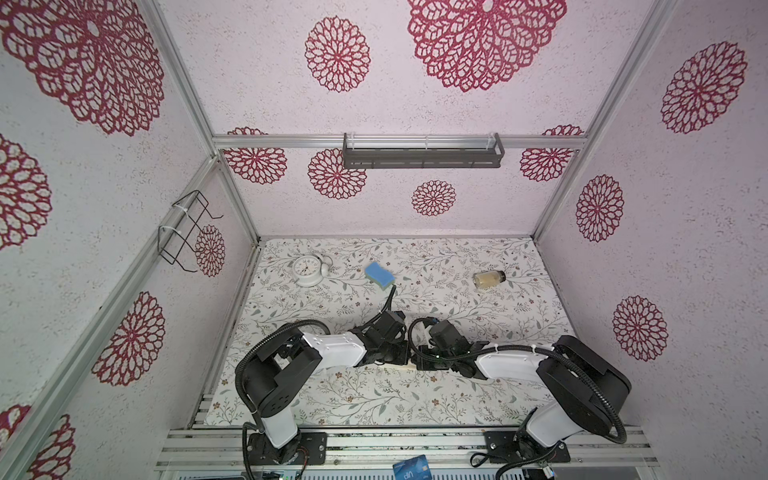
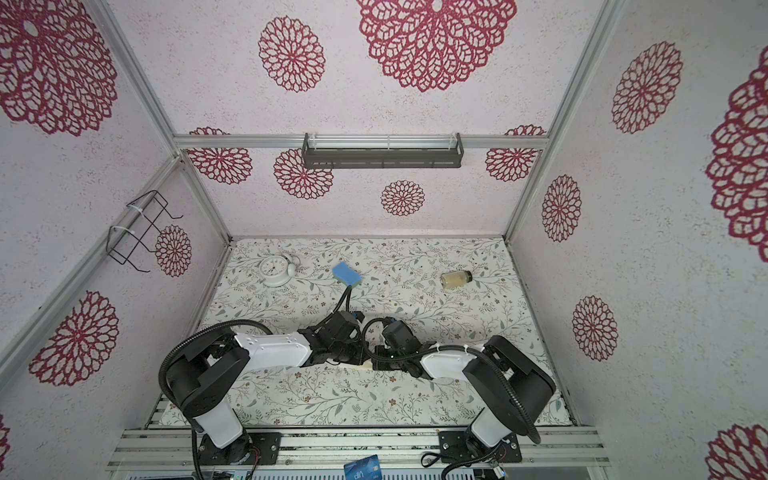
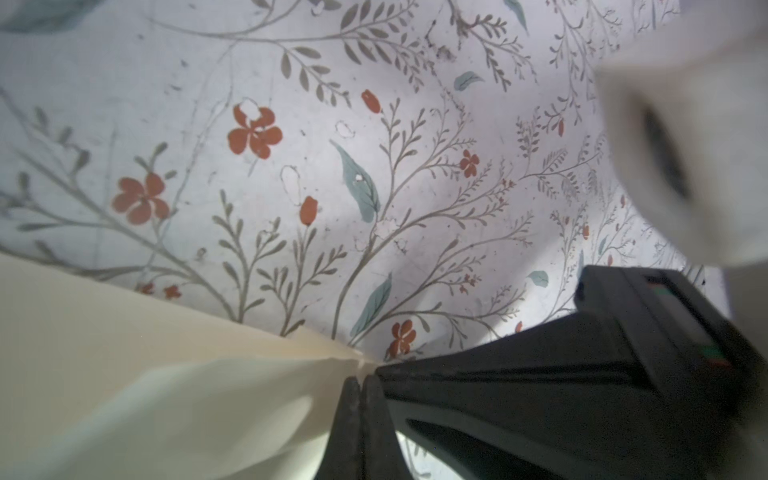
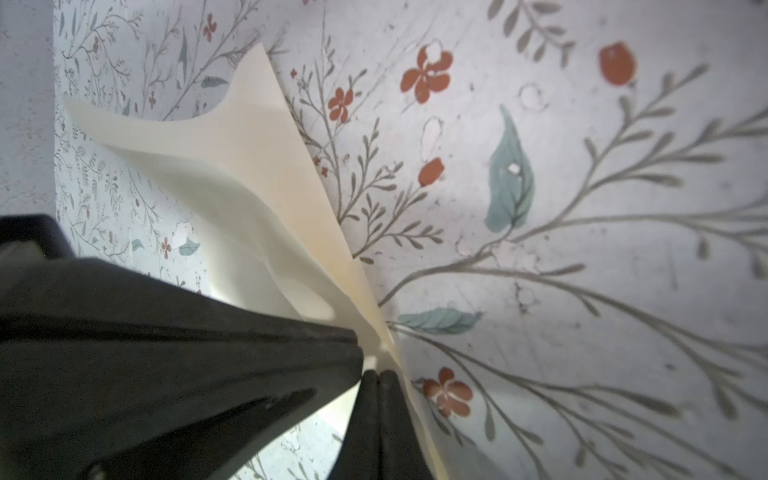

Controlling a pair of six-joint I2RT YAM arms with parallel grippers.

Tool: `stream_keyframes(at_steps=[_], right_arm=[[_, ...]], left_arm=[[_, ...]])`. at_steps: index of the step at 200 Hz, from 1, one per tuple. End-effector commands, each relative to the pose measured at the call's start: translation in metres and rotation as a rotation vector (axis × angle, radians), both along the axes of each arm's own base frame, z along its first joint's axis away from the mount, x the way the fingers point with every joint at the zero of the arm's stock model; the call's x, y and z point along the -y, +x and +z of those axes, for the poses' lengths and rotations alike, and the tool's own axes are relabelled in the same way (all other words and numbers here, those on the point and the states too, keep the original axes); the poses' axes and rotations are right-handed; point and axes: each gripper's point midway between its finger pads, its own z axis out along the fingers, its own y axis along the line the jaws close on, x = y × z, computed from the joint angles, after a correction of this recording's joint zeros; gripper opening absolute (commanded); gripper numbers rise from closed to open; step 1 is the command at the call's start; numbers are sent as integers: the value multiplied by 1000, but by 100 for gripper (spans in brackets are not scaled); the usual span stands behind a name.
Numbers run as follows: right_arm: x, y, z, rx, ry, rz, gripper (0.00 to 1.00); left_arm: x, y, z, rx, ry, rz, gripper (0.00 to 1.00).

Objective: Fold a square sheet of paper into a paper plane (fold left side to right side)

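Note:
The square sheet of paper point(image 4: 249, 178) is cream and doubled over, its loose layers billowing above the floral table. It tapers to a narrow end where both grippers meet. My left gripper point(image 3: 360, 380) is shut, with that narrow end running into its tips and the paper point(image 3: 145, 374) spreading away beside it. My right gripper point(image 4: 378, 374) is shut at the same spot, and the paper continues past one finger. In both top views the two wrists meet mid-table and hide the sheet except for a cream sliver point(image 1: 399, 366) point(image 2: 365, 365). The paper plane is not finished yet.
At the back of the table sit a white alarm clock point(image 1: 308, 270), a blue sponge point(image 1: 379, 274) and a jar lying on its side point(image 1: 489, 278). A grey shelf point(image 1: 422, 151) hangs on the back wall and a wire rack point(image 1: 187, 230) on the left wall.

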Motion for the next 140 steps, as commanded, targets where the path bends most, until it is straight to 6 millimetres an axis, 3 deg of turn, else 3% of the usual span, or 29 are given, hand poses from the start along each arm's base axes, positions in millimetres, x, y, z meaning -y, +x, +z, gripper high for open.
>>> stream_keyframes(at_steps=[1,34,140], right_arm=[[41,-38,-51,-162,-192,-18,0],[44,-40,-54,-166,-201,-19,0],[46,-41,-56,-170,-203,-25,0]], left_arm=[[-3,-4,-9,-11,19,-18,0],[-18,-7,-20,-30,51,5,0],[-100,-6,-45,-96,123,188,0]])
